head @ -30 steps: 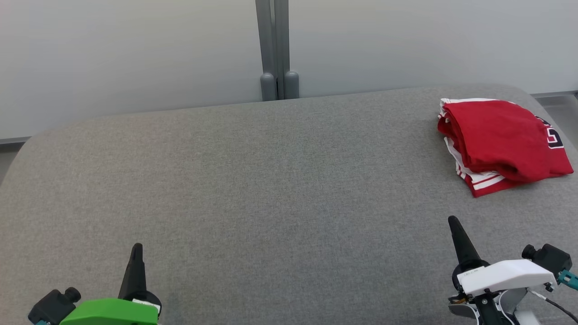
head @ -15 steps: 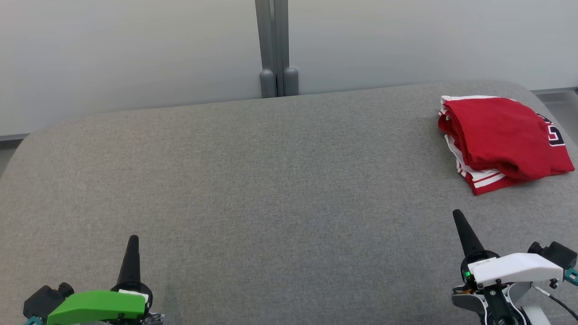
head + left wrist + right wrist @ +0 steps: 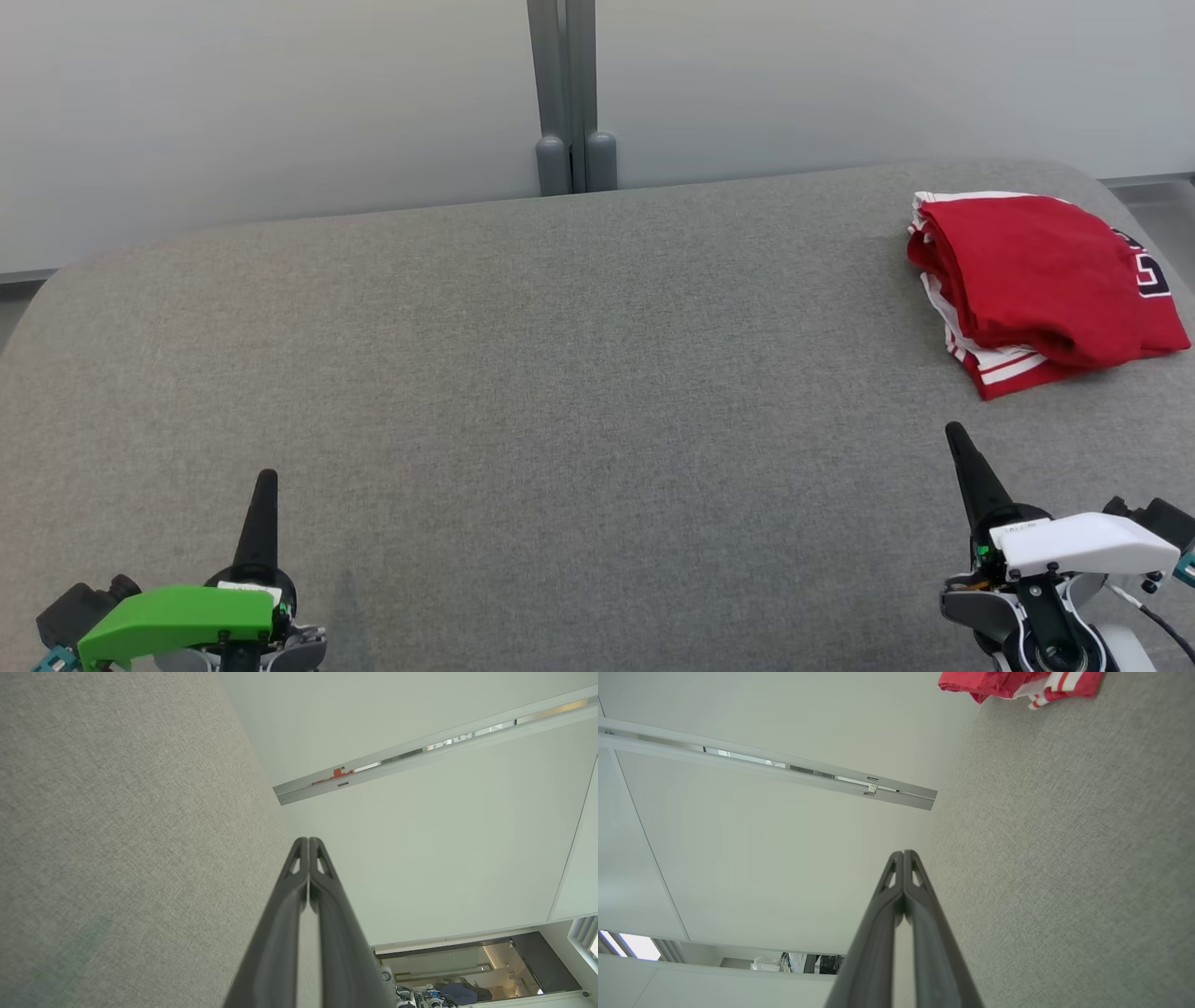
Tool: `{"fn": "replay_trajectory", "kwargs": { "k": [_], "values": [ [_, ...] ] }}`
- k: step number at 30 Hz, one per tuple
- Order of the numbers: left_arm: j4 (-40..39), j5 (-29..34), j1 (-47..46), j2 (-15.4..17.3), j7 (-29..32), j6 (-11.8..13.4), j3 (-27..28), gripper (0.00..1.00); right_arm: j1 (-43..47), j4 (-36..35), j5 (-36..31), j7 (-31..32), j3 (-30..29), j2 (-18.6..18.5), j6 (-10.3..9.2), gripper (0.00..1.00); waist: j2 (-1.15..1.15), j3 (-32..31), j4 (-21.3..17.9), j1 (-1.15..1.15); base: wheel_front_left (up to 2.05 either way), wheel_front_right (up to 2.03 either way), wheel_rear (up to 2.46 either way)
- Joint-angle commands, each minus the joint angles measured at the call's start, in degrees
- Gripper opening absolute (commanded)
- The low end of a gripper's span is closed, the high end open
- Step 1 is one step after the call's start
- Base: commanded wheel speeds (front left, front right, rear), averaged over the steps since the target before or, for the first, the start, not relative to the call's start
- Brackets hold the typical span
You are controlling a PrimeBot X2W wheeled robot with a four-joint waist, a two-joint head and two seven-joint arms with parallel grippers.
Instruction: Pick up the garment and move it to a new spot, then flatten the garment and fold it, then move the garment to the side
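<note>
Grey woven fabric surface [image 3: 560, 373], rounded far corners, spans most of the head view. Behind it a pale panel wall [image 3: 280, 112], split by a grey vertical post [image 3: 565, 84]. Two rounded grey caps [image 3: 553, 166] side by side at the post's base, just behind the surface's far edge. Sliver of grey floor [image 3: 1162, 210] at far right past the surface's corner. Left wrist view: silver rail [image 3: 420, 746] runs across the wall, small red piece [image 3: 337, 772] on it; opening [image 3: 467, 966] at lower right, cluttered room beyond, details too small to tell. Right wrist view: bright window [image 3: 635, 947] at lower left
</note>
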Motion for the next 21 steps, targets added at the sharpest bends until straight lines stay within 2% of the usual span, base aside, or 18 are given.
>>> {"fn": "replay_trajectory", "kwargs": {
  "k": [1,21],
  "values": [
    [0.02,-1.34,-1.54,0.45,0.32,-0.59,0.38,0.0,-1.19,-0.12,1.29,0.51,-0.44,-0.01,0.03,0.0,0.0,0.06,0.0,0.0,0.0,0.0,0.0],
    [1.25,-10.25,-3.63,0.23,2.8,-1.48,2.0,0.0,-2.18,0.41,9.17,2.91,-2.57,0.51,0.03,0.0,0.0,0.84,-0.03,0.0,0.0,0.0,0.0]
  ]
}}
